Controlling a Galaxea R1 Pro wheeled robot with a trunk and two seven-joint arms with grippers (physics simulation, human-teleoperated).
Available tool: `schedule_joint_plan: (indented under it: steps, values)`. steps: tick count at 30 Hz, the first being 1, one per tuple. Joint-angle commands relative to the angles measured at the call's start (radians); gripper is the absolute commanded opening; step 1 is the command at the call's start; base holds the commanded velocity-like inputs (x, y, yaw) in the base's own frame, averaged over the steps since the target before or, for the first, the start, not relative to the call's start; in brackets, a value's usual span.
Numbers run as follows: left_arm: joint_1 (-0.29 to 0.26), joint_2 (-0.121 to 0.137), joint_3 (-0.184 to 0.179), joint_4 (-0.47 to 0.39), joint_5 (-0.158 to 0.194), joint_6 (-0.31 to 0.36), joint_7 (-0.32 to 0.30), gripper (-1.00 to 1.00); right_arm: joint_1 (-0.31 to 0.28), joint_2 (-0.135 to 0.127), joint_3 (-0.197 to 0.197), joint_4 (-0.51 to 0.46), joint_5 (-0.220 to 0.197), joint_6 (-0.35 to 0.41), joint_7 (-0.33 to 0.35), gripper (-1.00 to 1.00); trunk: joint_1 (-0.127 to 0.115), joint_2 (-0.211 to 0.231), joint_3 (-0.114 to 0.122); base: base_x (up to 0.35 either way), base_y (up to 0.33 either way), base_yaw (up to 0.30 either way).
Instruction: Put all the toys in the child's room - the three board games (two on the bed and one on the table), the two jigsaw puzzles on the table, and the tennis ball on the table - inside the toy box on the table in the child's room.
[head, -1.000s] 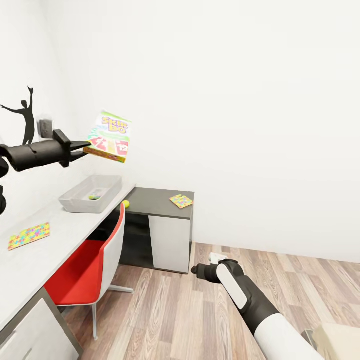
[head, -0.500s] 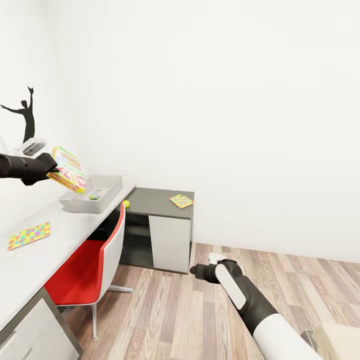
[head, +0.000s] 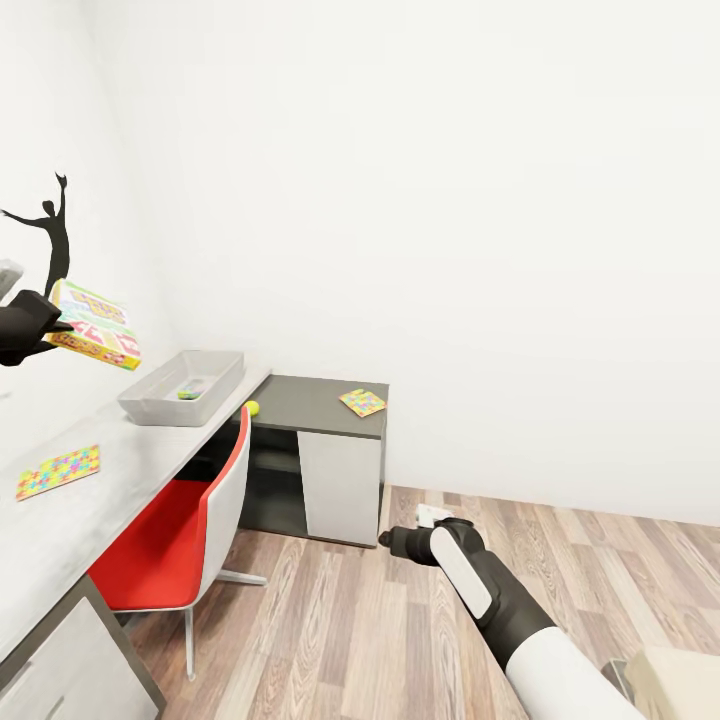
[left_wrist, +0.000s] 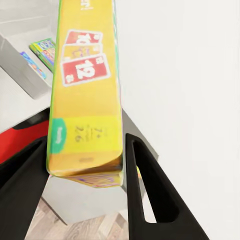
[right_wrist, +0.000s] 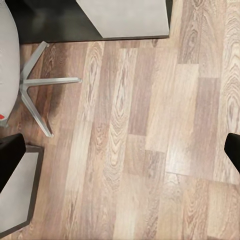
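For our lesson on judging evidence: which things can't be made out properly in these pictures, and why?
- Left gripper, head view: cut off by the picture's edge.
- Toy box contents, head view: too small to identify.
- SKIP-BO box, left wrist view: top cut off.
- Right gripper, right wrist view: all but the fingertips cut off by the picture's edges.

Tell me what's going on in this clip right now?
The left gripper is shut on the SKIP-BO box, holding it in the air above the long pale table, short of the grey toy box, which already holds a small game box. Two jigsaw puzzles and the tennis ball lie on the table outside it. The right gripper hangs open over the wood floor.
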Motion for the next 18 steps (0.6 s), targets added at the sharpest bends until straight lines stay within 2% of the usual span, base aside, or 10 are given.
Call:
schedule_joint_plan:
  steps: [1, 6, 11, 18]
  values:
    - [-0.001, 0.0, 0.002, -0.001, 0.01, 0.005, 0.01, -1.0, -0.001, -0.001, 0.002, -0.001, -0.011, 0.001, -0.01, 1.0, 0.0, -0.001, -0.002, 0.0, 0.0, 0.0]
    - [0.0, -0.001, 0.0, -0.001, 0.01, 0.005, 0.009, -1.0, -0.001, -0.002, 0.002, -0.001, -0.011, 0.002, -0.01, 1.0, 0.0, -0.001, -0.002, 0.0, -0.009, 0.0]
    - [0.0, -0.006, -0.006, -0.005, 0.01, 0.006, 0.01, -1.0, -0.001, -0.001, 0.003, 0.0, -0.011, 0.002, -0.01, 1.0, 0.0, -0.001, -0.002, 0.0, -0.204, 0.0]
    - [0.003, -0.011, -0.025, -0.028, 0.012, 0.005, 0.011, -1.0, -0.001, -0.007, 0.003, 0.001, -0.012, 0.003, -0.01, 1.0, 0.0, -0.001, -0.002, 0.041, -0.031, 0.0]
